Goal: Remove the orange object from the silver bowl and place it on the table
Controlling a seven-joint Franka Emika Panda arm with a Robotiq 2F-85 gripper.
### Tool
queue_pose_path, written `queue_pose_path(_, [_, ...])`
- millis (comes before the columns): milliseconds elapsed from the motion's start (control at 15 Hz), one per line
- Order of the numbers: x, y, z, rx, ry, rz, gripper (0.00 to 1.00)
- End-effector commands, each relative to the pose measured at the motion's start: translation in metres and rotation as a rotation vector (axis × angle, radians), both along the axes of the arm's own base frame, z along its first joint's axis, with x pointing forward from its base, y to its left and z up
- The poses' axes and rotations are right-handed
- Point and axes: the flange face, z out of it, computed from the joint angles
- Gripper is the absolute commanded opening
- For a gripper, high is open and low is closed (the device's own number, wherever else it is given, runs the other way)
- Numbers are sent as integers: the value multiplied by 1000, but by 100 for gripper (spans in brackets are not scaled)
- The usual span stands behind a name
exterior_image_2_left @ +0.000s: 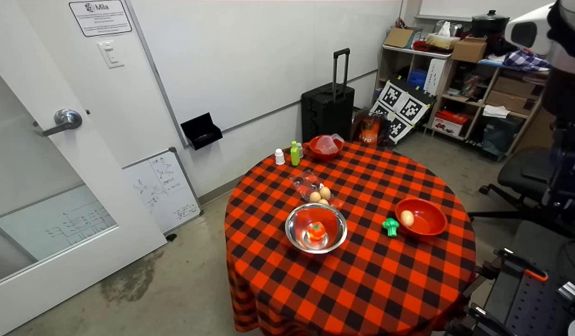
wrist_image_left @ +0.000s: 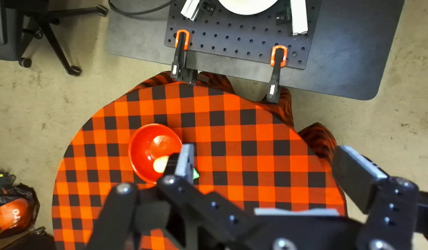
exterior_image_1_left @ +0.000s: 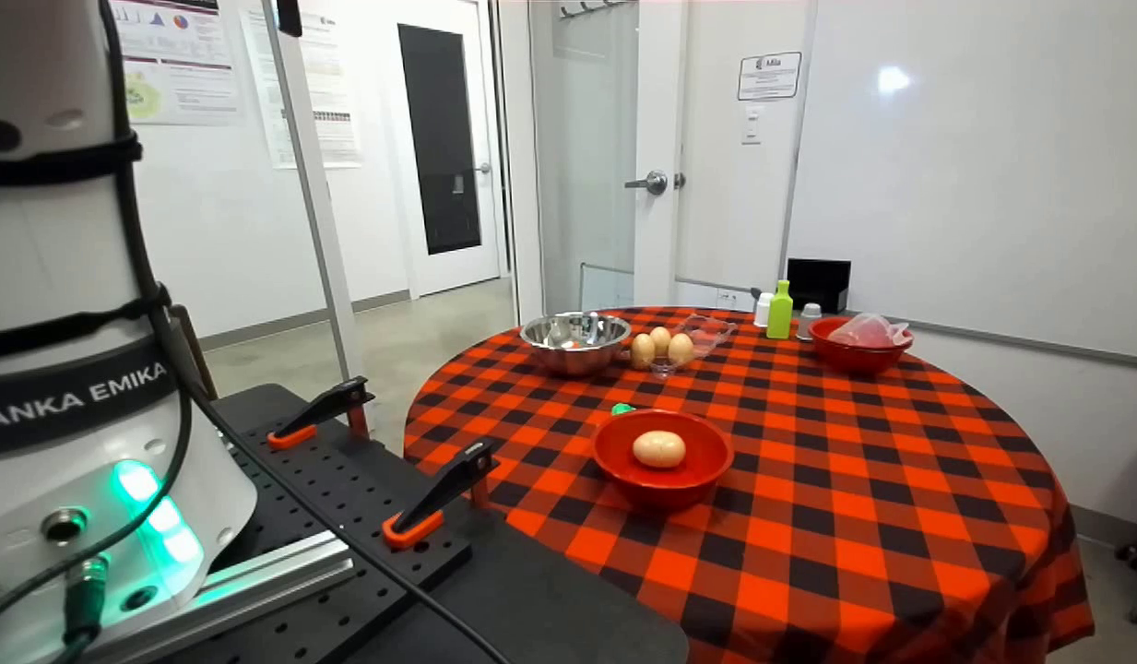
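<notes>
The orange object looks like a red-orange tomato (exterior_image_2_left: pixel 316 230) with a green top. It sits inside the silver bowl (exterior_image_2_left: pixel 294 235) in an exterior view. The silver bowl (exterior_image_1_left: pixel 577 360) also stands near the far-left table edge in an exterior view. The bowl and tomato are out of sight in the wrist view. The table (exterior_image_2_left: pixel 352 284) has a red-and-black checked cloth. My gripper (wrist_image_left: pixel 271 166) is open in the wrist view, with nothing between its fingers, high above the table (wrist_image_left: pixel 234 139). In an exterior view the dark arm end (exterior_image_2_left: pixel 567 163) hangs at the right edge.
A red bowl (exterior_image_2_left: pixel 429 224) holds an egg (exterior_image_2_left: pixel 407 218), beside green broccoli (exterior_image_2_left: pixel 391 227). Several eggs (exterior_image_2_left: pixel 320 196) and a clear carton (exterior_image_2_left: pixel 306 181) lie behind the silver bowl. A green bottle (exterior_image_2_left: pixel 294 155), white containers (exterior_image_2_left: pixel 279 157) and another red bowl (exterior_image_2_left: pixel 323 151) stand farther back.
</notes>
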Motion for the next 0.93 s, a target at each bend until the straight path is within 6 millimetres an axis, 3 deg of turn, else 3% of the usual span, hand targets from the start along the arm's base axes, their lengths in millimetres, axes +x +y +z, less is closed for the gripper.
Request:
queue_pose_path(0, [2, -3, -1, 4, 6, -15, 100])
queue_pose_path(333, [23, -23, -18, 13, 6, -22, 100])
queue_pose_path(867, [89, -29, -70, 38, -87, 140, 100])
